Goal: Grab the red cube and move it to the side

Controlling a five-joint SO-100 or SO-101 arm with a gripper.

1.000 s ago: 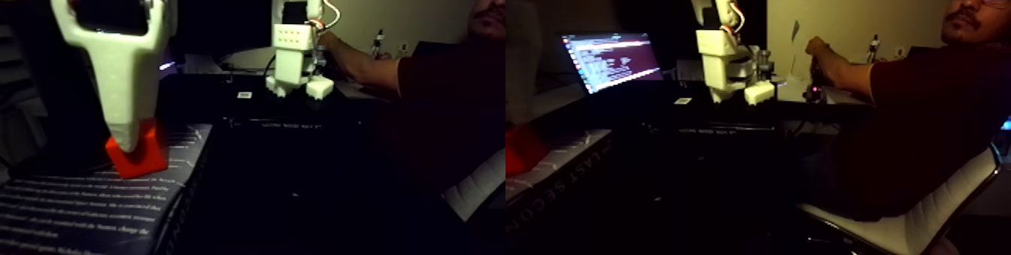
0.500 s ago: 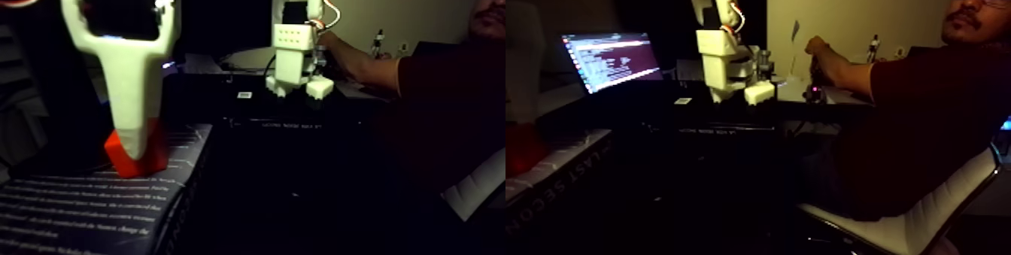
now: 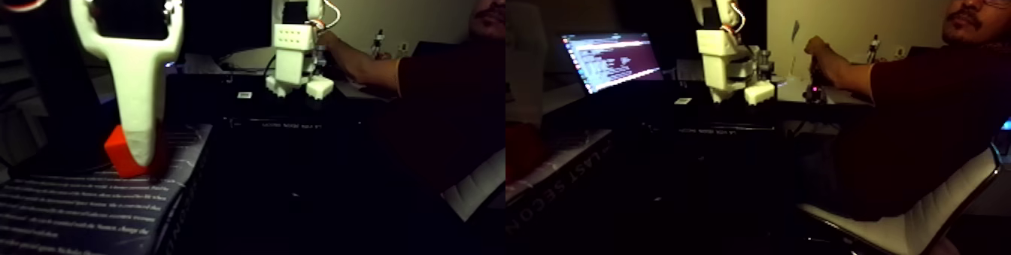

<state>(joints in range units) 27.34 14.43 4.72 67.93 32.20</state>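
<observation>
One white gripper [image 3: 139, 153] far left in the fixed view, finger down over the red cube [image 3: 120, 153]; grip can't be judged. Cube sits on a printed dark book [image 3: 90, 205]. Laptop [image 3: 609, 59] mid-frame, person [image 3: 925, 100] right.

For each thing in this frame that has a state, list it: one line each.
red cube: resting on the dark printed book, partly covered by the white finger in front.
end effector: down at the cube; open or shut cannot be told.
dark printed book: closed, lying flat.
laptop: open, screen lit.
second white arm: upright on the desk, a person's hand at it.
</observation>
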